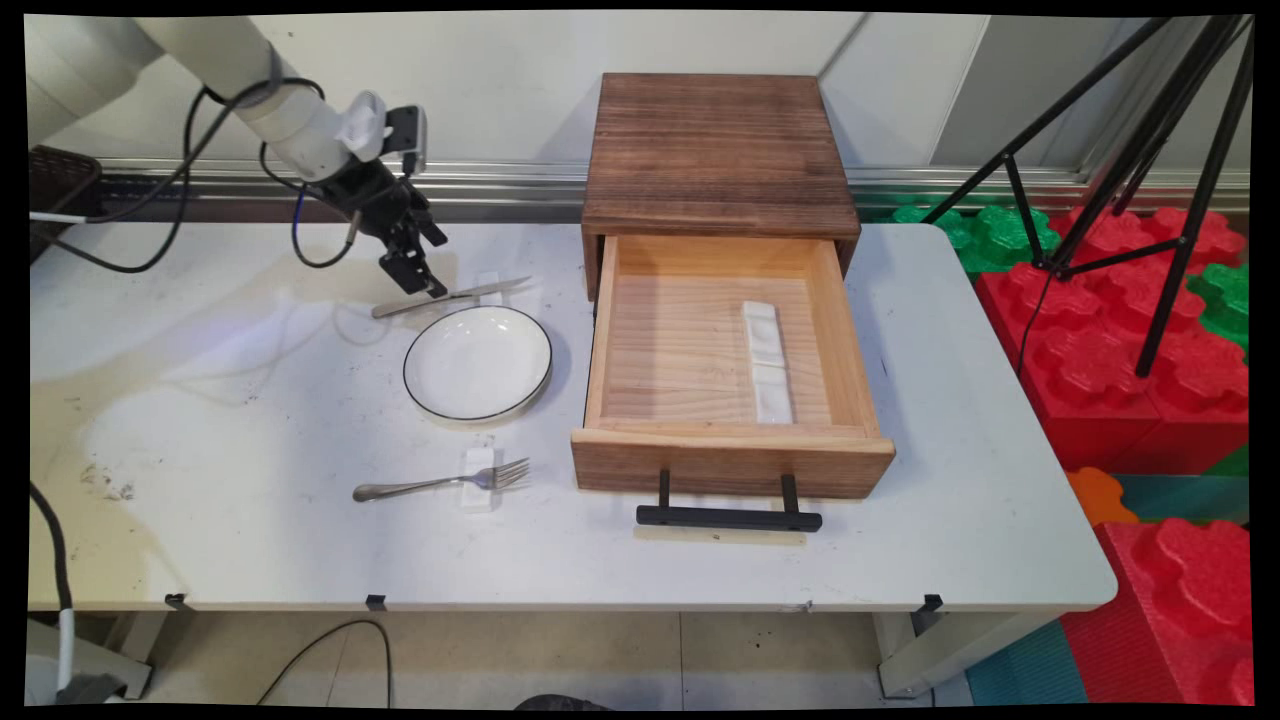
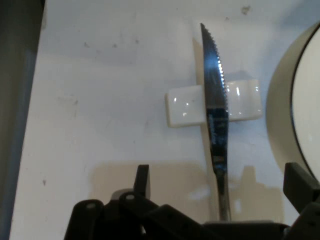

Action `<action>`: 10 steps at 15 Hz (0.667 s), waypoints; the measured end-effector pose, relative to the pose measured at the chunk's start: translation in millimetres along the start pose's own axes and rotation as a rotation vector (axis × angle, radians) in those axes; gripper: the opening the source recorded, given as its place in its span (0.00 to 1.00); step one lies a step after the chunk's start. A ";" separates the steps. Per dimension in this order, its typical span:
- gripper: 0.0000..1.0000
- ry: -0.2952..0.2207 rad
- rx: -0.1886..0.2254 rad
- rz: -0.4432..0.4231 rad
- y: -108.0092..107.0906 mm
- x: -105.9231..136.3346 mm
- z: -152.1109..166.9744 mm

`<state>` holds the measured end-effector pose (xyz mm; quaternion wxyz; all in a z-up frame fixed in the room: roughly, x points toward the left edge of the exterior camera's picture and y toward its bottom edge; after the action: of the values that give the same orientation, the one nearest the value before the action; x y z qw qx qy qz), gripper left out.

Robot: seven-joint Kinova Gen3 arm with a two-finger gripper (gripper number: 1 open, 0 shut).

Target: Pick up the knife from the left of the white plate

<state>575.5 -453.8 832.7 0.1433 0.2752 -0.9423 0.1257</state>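
Note:
My gripper (image 1: 425, 270) hangs low over the back left of the table, open, right above the handle half of a table knife (image 1: 455, 295). In the hand view the serrated knife (image 2: 214, 100) runs up from between my two fingers (image 2: 142, 180), which stand wide apart on either side of its handle without touching it. The blade lies across a small white rest (image 2: 185, 107). A white plate with a dark rim (image 1: 478, 362) lies just in front of the knife, and its edge (image 2: 305, 115) shows at the right of the hand view.
A fork (image 1: 440, 483) lies on a second white rest (image 1: 478, 478) near the front. A wooden box (image 1: 715, 150) stands at the back with its drawer (image 1: 610, 340) pulled out; a long white rest (image 1: 768, 362) lies inside. Black tripod and red foam blocks stand right.

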 end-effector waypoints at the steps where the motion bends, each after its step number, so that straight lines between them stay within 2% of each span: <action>1: 1.00 -0.007 -0.005 0.001 -3.0 2.3 6.5; 10: 1.00 -0.037 -0.034 -0.001 -12.9 7.2 34.3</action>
<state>569.9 -478.6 805.4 0.1305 0.2755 -0.9467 0.1046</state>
